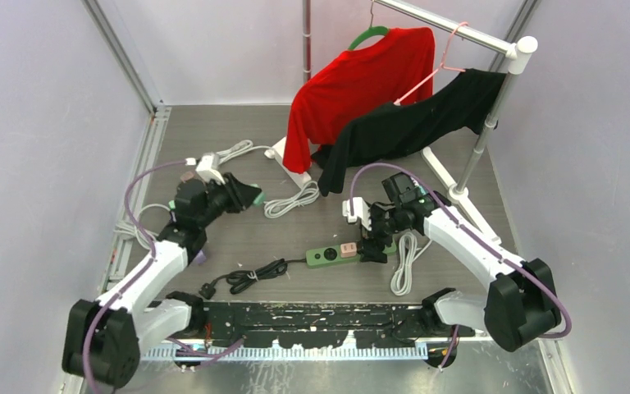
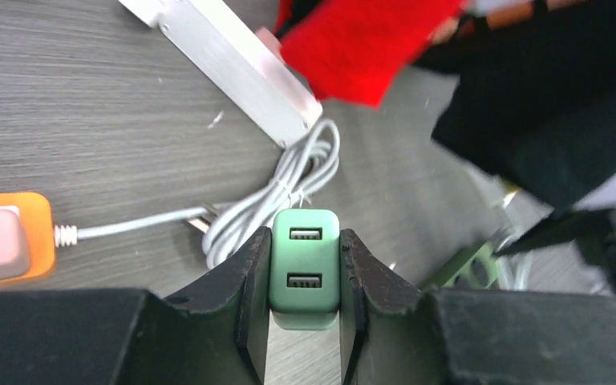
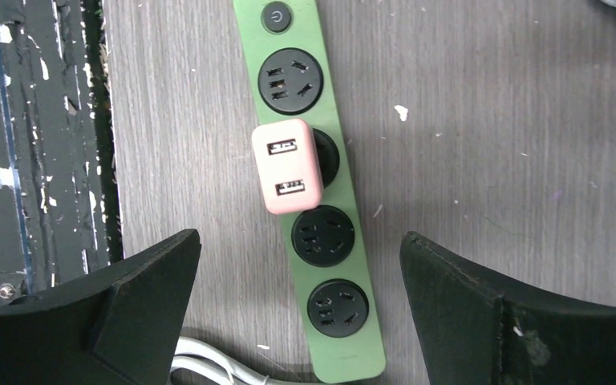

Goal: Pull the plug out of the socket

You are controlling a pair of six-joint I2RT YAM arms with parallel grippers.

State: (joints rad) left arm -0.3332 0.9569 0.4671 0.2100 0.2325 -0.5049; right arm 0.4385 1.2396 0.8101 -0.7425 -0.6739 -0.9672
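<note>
The pink plug [image 3: 287, 166] on the green power strip [image 3: 353, 357] is judged light, rigid, smooth; its sides are to be pinched by the right gripper [image 3: 301, 241], spread wide above.

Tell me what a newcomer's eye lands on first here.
The red shirt hanging on the rack at the back of the table. Next, the pink charger plugged into the green power strip under the open right gripper, and the left gripper clamped on a green charger.
</note>
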